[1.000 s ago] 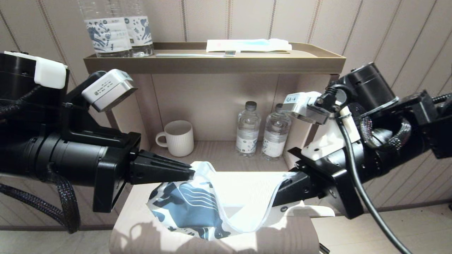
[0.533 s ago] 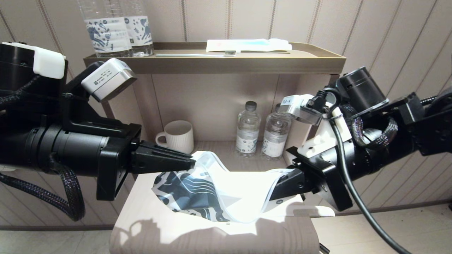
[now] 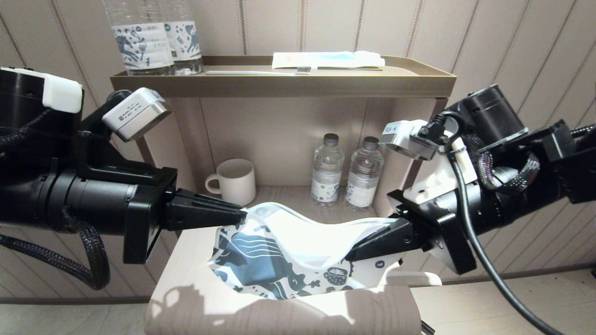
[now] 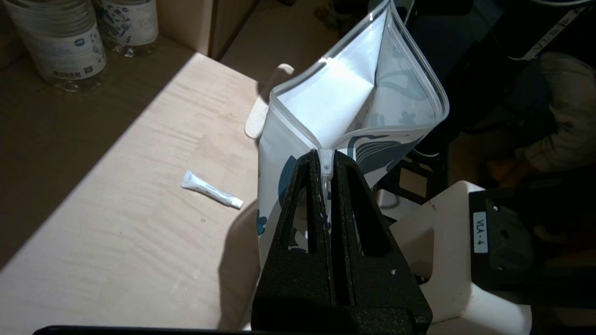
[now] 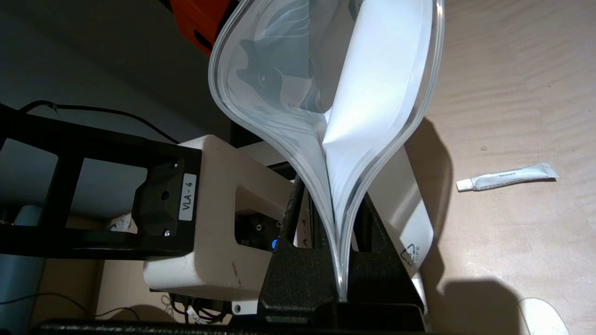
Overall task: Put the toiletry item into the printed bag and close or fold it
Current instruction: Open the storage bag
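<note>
Bag (image 3: pixel 284 251) is shown in the head view held above the table (image 3: pixel 186 298) by its two top corners: one corner is pinched by the left gripper (image 3: pixel 242 215), the other by the right gripper (image 3: pixel 349 253). Both sets of fingers are pressed together on the plastic. The hold at opposite ends appears intended to keep the mouth open so that the small tube can be put in. Two bottles (image 3: pixel 327 170) and one mug (image 3: pixel 233 181) are seen on the lower shelf; two larger bottles, one toothbrush (image 3: pixel 258 72) and one packet (image 3: pixel 326 59) are counted on the top tray (image 3: pixel 419 79).

In the left wrist view, the left gripper (image 4: pixel 327 160) is seen clamped on the corner at the zip end. The mouth of the bag (image 4: pixel 354 111) is seen gaping. One small tube (image 4: pixel 212 194) is seen lying on the table (image 4: pixel 139 242), apart from the bag. One rounded white end (image 4: pixel 260 125) is seen on the table behind the bag; it may be the stick, but this cannot be confirmed.

In the right wrist view, the right gripper (image 5: pixel 340 279) is seen clamped on the opposite corner, with the bag (image 5: pixel 372 93) bowed open beyond it. No item can be made out inside. The tube (image 5: pixel 507 177) is seen again on the table (image 5: pixel 512 93).
</note>
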`<state>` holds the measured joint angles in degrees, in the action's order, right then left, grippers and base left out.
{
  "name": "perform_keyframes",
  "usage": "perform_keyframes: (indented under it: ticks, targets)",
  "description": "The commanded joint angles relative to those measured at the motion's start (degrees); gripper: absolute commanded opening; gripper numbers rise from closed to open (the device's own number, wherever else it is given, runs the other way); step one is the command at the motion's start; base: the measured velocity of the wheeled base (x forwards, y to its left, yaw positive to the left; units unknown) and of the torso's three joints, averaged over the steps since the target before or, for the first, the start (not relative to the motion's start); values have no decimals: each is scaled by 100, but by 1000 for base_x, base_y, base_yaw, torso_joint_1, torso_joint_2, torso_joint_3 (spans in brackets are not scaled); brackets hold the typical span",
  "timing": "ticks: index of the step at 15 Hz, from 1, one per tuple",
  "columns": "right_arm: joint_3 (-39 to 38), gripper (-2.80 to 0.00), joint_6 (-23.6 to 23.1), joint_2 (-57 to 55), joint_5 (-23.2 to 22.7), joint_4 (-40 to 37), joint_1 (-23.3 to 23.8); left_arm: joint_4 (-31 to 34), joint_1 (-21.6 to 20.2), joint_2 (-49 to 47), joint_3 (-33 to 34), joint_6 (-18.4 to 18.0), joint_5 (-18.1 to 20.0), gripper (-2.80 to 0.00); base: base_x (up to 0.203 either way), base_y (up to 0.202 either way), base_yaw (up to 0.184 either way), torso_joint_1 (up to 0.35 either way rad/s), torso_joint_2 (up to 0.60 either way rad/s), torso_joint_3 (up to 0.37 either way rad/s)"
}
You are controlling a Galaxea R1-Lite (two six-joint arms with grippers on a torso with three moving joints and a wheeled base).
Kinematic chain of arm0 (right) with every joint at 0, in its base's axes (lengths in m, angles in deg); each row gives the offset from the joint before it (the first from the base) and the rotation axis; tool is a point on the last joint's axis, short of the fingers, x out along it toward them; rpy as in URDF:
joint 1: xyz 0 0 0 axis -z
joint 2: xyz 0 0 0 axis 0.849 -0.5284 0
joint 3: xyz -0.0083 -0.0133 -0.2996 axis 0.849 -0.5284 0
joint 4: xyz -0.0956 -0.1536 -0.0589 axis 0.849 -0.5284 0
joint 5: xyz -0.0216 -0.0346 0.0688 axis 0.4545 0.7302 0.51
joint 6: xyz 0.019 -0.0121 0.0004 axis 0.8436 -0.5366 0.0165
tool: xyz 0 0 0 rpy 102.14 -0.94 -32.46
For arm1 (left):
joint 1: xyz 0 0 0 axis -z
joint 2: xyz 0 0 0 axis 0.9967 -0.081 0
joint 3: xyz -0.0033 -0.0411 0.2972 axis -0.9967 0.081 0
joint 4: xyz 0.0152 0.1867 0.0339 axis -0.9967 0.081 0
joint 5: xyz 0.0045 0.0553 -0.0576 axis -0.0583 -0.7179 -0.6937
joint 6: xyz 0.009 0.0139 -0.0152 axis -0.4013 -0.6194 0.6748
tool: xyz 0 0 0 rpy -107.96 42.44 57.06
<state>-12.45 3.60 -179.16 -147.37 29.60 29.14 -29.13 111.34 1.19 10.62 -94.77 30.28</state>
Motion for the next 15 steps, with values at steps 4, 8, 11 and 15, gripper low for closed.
perform_keyframes:
  ticks: [4,8,11,15]
  targets:
    - [2,-280,-10,74,-42,-13,31,8,-6,-63,-25,-107,52,-280,0,0,0,0,0,0]
    - [2,-280,-10,74,-51,-4,22,4,-6,-55,19,-105,65,-280,0,0,0,0,0,0]
    - [28,-280,-19,74,-51,-2,22,-96,0,-40,74,-131,109,0,0,0,0,0,0,0]
    - [11,-280,-19,115,-42,-4,29,-274,-37,-15,182,-104,255,0,0,0,0,0,0,0]
